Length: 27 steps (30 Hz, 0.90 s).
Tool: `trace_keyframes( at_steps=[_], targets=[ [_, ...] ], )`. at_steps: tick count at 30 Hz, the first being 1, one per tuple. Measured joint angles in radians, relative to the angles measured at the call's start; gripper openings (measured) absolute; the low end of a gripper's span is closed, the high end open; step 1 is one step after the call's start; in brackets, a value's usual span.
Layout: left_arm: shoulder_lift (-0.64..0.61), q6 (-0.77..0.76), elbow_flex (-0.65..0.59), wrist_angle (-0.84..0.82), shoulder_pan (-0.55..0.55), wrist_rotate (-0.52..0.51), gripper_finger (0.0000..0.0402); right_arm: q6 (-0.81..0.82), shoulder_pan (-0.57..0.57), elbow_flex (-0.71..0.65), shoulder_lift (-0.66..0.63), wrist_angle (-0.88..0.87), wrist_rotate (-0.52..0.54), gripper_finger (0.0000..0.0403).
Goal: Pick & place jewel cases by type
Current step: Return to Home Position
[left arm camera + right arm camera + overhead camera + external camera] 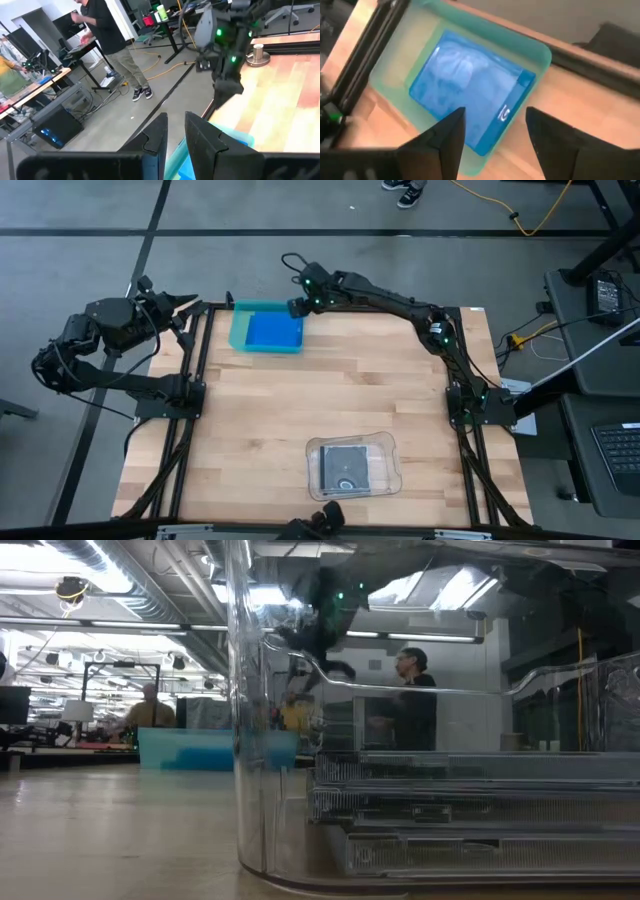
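Jewel cases (465,85), blue, in teal tray (540,52), count unclear, partly behind wide, empty right tool (496,111)

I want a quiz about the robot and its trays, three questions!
1. True or false: the right claw is holding a blue case.
2. Where is the dark case? A) in the clear tray B) on bare wood C) held in the air
3. Fill in: the blue case lies in the ____ tray.
Key: 1 false, the claw is open and empty; 2 A; 3 teal tray.
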Motion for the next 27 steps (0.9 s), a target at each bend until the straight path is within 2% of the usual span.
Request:
trace_keyframes(
  at_steps=[4, 7, 14, 21, 27],
  targets=[
    [0.0, -0.007, 0.0, 0.0, 0.0, 0.0, 0.0059, -0.126, 0.015, 0.098, -0.007, -0.08, 0.076, 0.021],
    [0.0, -0.025, 0.0, -0.003, 0.0, 0.0, 0.0059, -0.205, 0.047, 0.058, -0.071, -0.083, 0.126, 0.0208],
    [0.0, -0.078, 0.0, -0.03, 0.0, 0.051, 0.0059, -0.432, 0.164, 0.058, -0.192, -0.165, 0.293, 0.0184],
    [0.0, -0.106, 0.0, -0.045, 0.0, 0.107, 0.0057, -0.527, 0.266, 0.057, -0.316, -0.201, 0.452, 0.0132],
    [0.003, -0.165, 0.0, -0.047, 0.0, 0.251, 0.0046, -0.601, 0.289, 0.057, -0.437, -0.302, 0.497, 0.0053]
  ],
)
